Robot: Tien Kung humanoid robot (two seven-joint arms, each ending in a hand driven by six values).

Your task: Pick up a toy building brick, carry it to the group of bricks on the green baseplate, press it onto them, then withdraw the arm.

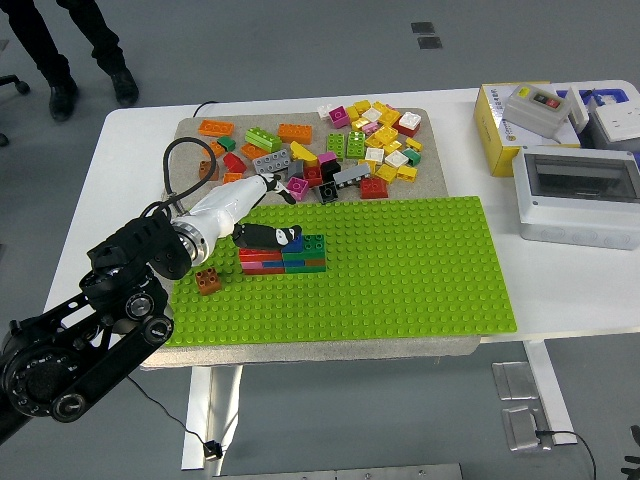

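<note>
Stacked bricks [284, 257] on baseplate's [420, 270] left part, loose bricks [330, 150] behind, boxes [560, 150] right.

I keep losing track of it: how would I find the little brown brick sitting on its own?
Start at the big green baseplate and go to its left edge. There, left of the stacked group of bricks and just below the robot's left hand, sits a lone brown brick, small, the only one apart from both the stack and the loose pile.

Top of brick stack [285, 257] partly hidden behind left hand's [262, 213] dark fingers [262, 236].
</note>
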